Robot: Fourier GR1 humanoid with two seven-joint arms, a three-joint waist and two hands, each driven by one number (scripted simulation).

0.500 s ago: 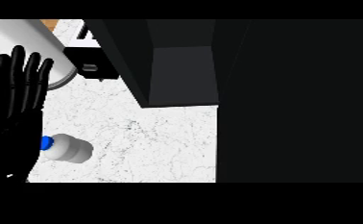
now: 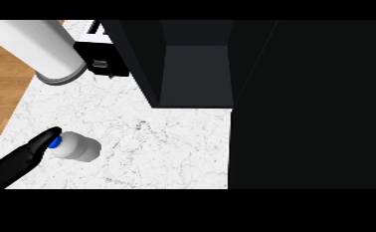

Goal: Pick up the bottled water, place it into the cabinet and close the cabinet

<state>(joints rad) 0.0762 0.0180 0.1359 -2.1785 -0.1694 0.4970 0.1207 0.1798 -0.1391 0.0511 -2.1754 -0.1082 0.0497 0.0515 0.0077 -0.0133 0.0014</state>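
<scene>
So far nothing is done: the bottled water (image 2: 75, 147) stands on the bench (image 2: 161, 146) at lower left, left hand (image 2: 26, 157) fingers straight, touching its cap; the cabinet (image 2: 195, 74) stands open.

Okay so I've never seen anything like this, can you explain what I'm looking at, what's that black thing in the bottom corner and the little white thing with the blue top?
This is the view from a humanoid robot's head, looking steeply down at a white marble counter. The black shape at lower left is a robot hand, its fingers fairly straight, reaching up to the blue cap of a small bottled water standing upright. Nothing is held yet. The big dark box is an open cabinet, where the bottle should go. The grey cylinder at upper left is an object standing on the counter. No other hand shows.
</scene>
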